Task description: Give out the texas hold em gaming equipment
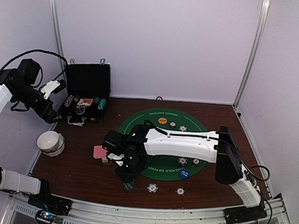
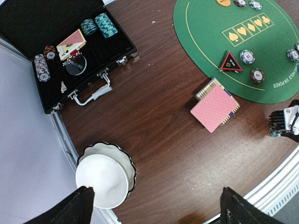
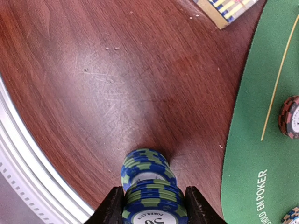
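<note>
My right gripper [image 3: 154,211] is shut on a small stack of blue-and-green poker chips [image 3: 150,186], low over the bare wood just in front of the green mat [image 3: 261,154]. From above, this gripper [image 1: 127,177] hangs near the table's front edge. A pink-backed card deck [image 1: 100,151] [image 2: 215,107] lies left of the mat. On the mat sit an orange disc [image 1: 162,120], a blue disc [image 1: 184,173], a red-black triangle marker [image 2: 231,62] and several chips [image 1: 182,161]. My left gripper [image 2: 159,210] stands open and empty, raised beside the white bowl [image 2: 105,175].
An open black case [image 1: 84,95] [image 2: 60,51] at the back left holds chip stacks and cards. The white bowl [image 1: 50,142] stands at the left edge. Two chips [image 1: 152,188] [image 1: 180,191] lie near the metal front rail [image 1: 148,213]. A brown-red chip [image 3: 290,116] sits on the mat's right.
</note>
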